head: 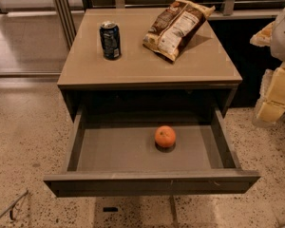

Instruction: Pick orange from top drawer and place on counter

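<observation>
The orange (165, 137) lies on the grey bottom of the top drawer (109, 151), right of its middle. The drawer is pulled fully out, with its plain front panel toward me. Above it is the tan counter (142, 63). My gripper (273, 98) shows at the right edge of the view as pale yellow and white parts. It hangs to the right of the cabinet, well above the height of the counter. It is well apart from the orange and holds nothing that I can see.
A dark blue soda can (110, 40) stands upright at the counter's left rear. A brown chip bag (175, 26) lies at the rear right. Speckled terrazzo floor (23, 141) surrounds the cabinet. A metal frame (61, 13) stands behind at the left.
</observation>
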`<control>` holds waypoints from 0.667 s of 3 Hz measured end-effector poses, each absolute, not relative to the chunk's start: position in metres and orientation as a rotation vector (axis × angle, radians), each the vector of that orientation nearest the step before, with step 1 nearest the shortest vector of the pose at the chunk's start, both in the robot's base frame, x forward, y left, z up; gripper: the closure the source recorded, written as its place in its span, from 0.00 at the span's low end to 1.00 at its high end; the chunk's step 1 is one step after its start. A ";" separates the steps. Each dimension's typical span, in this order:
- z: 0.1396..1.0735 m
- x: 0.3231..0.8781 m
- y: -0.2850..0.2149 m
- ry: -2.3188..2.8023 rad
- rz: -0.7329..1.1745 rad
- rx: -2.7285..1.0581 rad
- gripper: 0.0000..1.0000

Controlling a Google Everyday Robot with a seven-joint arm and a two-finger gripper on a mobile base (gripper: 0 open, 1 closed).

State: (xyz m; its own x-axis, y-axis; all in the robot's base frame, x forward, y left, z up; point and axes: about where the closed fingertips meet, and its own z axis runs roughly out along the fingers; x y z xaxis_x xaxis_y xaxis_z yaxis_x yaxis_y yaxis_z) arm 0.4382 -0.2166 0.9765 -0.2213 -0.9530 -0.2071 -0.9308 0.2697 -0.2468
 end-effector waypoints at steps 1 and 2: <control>0.977 0.438 -0.217 2.231 -0.100 -1.724 0.00; 0.976 0.438 -0.217 2.231 -0.100 -1.724 0.19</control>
State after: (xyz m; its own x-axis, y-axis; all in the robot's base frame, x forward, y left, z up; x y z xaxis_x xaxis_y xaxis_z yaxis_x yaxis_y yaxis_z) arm 0.4382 -0.2166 0.9765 -0.2212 -0.9530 -0.2072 -0.9307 0.2698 -0.2469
